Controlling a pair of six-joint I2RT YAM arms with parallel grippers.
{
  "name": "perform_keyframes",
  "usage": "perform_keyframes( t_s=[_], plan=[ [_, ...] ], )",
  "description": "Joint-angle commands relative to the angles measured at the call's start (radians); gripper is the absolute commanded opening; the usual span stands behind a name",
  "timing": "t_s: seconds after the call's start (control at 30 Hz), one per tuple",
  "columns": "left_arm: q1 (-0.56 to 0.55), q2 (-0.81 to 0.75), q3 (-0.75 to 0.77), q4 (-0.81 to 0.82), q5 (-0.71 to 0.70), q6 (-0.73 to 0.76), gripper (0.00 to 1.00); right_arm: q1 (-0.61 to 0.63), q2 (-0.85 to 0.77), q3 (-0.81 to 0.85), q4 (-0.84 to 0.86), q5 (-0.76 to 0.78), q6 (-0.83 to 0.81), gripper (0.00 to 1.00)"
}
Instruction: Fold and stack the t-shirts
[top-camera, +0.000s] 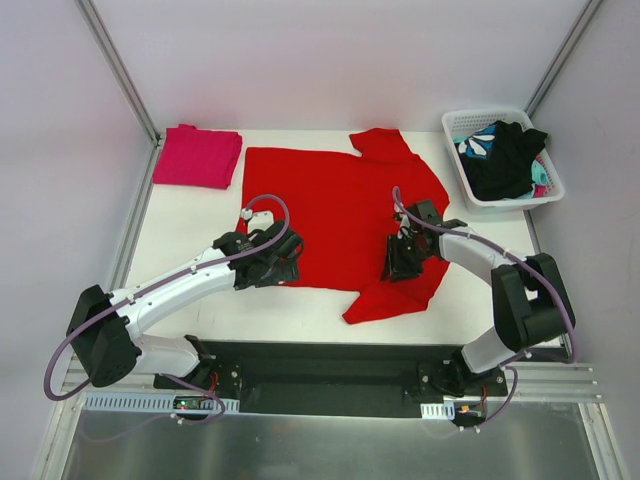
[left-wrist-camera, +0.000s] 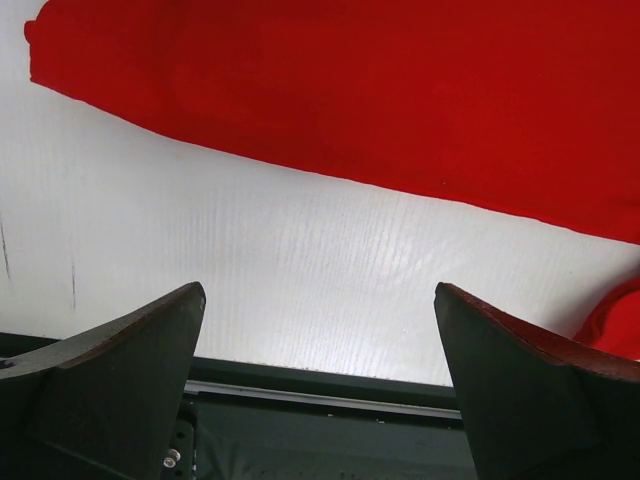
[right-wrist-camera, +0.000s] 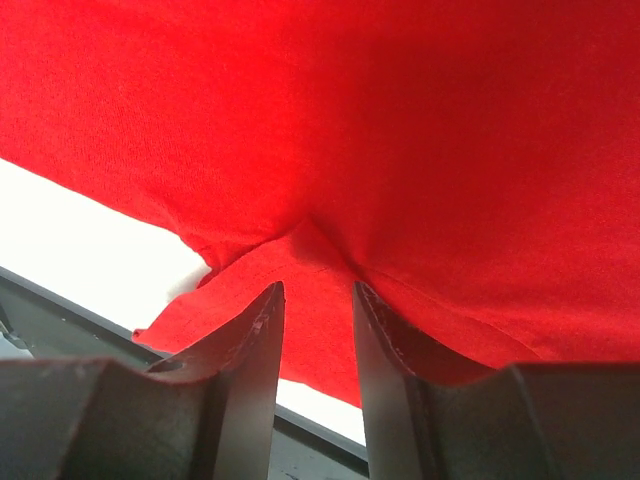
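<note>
T-shirts: I'm counting two out on the table (top-camera: 190, 215). The red t-shirt (top-camera: 330, 205) is lying spread flat in the middle, with one sleeve pointing to about 1 o'clock and the other trailing toward 5 o'clock. The magenta t-shirt (top-camera: 198, 156) is sitting folded up at the table's 10 o'clock corner, just beside the red one. Over at 2 o'clock one white basket (top-camera: 470, 180) is holding a black garment (top-camera: 505, 160) and a teal-and-white patterned garment (top-camera: 478, 142), both bunched up.

Two grippers are working here. The left gripper (left-wrist-camera: 320, 295) is hanging at the red shirt's 7 o'clock corner with its jaws spread as wide as they go, gripping nothing; from its wrist view it's looking at bare table, with the hem running just past the tips. The right gripper (right-wrist-camera: 318, 290) is sitting on the red shirt around 4 o'clock, right where the near sleeve joins the body. Its fingers (right-wrist-camera: 262, 340) are standing narrow, with a little pucker of red cloth bunching at the tips. Honestly, I can't tell whether that cloth is actually being pinched or just nudged.
</note>
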Motion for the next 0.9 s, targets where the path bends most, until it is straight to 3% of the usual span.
perform_keyframes(
  t_s=[0.0, 0.47, 0.87],
  plan=[
    [0.009, -0.011, 0.028, -0.023, 0.012, -0.006, 0.99, -0.007, 0.026, 0.044, 0.013, -0.047, -0.023, 0.36],
    [0.007, -0.008, 0.034, -0.023, 0.018, -0.002, 0.99, -0.009, 0.112, 0.144, -0.019, -0.055, -0.068, 0.36],
    [0.009, -0.009, 0.034, -0.023, 0.021, -0.003, 0.99, -0.016, 0.158, 0.126, -0.01, -0.07, -0.079, 0.35]
  ],
)
